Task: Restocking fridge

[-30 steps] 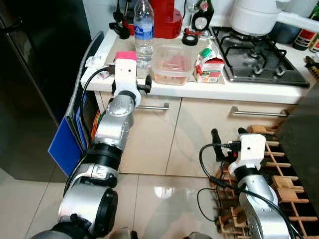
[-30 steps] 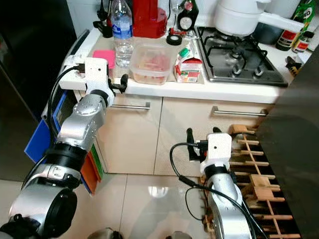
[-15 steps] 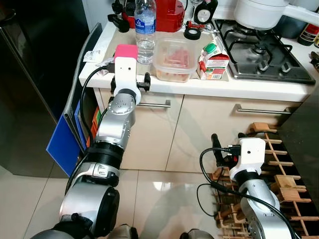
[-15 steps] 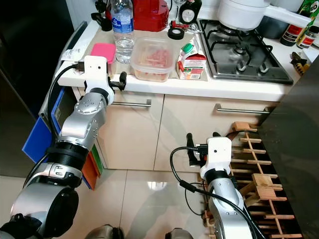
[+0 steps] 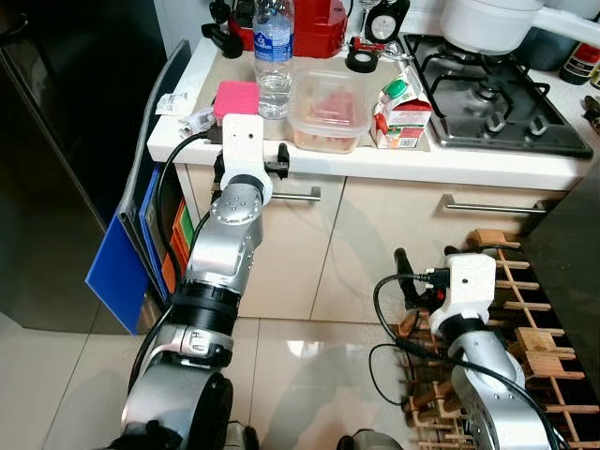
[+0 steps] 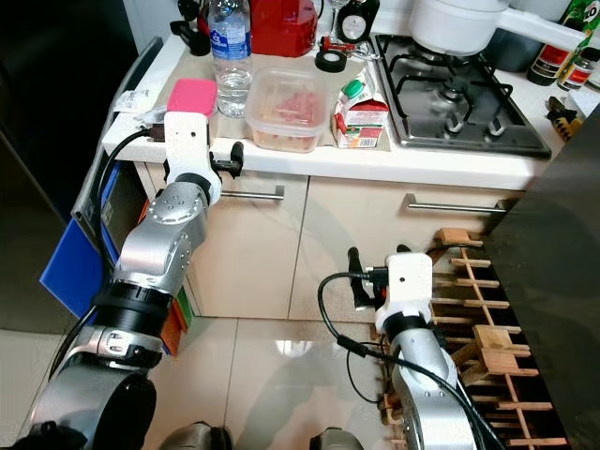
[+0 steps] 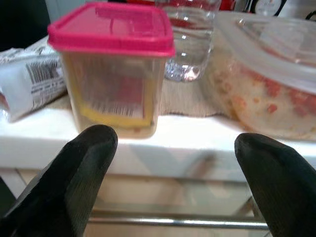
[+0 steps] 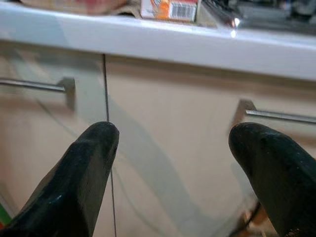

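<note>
Left hand raised to the edge of the desk (image 5: 487, 167), facing a pink-lidded tub

A dark fridge (image 5: 66, 141) stands at the robot's left beside the white desk, which carries a gas hob (image 5: 487, 98), a clear food box (image 5: 328, 112), a water bottle (image 5: 273, 52) and a milk carton (image 5: 397, 114); the pink-lidded tub (image 7: 112, 64) sits near the desk's front edge, just beside the bottle, with the left hand (image 7: 173, 182) spread apart just short of it, touching nothing; the right hand (image 8: 182, 173) hangs low before the cabinet doors, fingers apart and empty
</note>
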Robot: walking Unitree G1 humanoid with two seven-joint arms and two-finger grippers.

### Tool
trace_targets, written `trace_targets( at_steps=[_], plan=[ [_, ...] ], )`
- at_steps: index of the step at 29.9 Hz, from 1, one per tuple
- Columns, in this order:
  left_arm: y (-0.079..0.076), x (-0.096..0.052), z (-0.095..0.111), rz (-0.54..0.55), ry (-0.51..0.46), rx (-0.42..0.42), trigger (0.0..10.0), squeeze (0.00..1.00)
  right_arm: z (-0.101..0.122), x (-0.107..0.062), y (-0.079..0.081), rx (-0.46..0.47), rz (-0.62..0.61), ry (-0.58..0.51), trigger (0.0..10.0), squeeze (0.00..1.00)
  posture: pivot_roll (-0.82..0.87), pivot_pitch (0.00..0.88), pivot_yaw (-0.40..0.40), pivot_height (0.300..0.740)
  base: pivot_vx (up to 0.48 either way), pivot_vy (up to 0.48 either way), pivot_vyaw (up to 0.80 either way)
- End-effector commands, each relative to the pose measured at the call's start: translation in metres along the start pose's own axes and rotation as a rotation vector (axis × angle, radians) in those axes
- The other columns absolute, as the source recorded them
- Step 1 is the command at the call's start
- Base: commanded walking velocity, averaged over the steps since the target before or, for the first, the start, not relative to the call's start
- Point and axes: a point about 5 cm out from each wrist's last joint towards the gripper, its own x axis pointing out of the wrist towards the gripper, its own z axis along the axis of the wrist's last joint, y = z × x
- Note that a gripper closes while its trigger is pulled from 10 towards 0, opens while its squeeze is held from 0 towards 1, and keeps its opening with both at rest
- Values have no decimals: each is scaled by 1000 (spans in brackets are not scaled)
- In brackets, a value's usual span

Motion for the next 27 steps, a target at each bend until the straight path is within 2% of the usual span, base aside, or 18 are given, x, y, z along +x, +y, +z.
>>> trace_targets(
  at_steps=[1, 4, 6, 8, 13, 18, 27],
  plan=[
    [0, -3, 2, 18, -6, 24, 10000, 0, -6, 0, -4, -3, -9, 29, 10000, 0, -114, 57, -48, 719, 0, 0, 0],
    [10, -2, 4, 58, -22, 36, 10000, 0, -8, 1, -3, 0, -7, 33, 10000, 0, -109, 53, -49, 719, 0, 0, 0],
    [11, -2, 4, 62, -22, 35, 10000, 0, -8, 1, -3, 0, -6, 33, 10000, 0, -108, 52, -48, 719, 0, 0, 0],
    [19, 0, 11, 89, -51, 57, 10000, 0, -9, 1, -2, 1, -5, 34, 10000, 0, -106, 50, -47, 719, 0, 0, 0],
    [20, 0, 14, 90, -61, 67, 10000, 0, -10, 1, -2, 1, -6, 37, 10000, 0, -105, 48, -47, 719, 0, 0, 0],
    [21, 7, 21, 86, -91, 87, 10000, 0, -10, 0, -3, -2, -5, 38, 10000, 0, -114, 53, -49, 719, 0, 0, 0],
    [23, 18, 24, 81, -89, 104, 10000, 0, -11, -4, -3, -4, -8, 41, 10000, 0, -131, 63, -43, 719, 0, 0, 0]
  ],
)
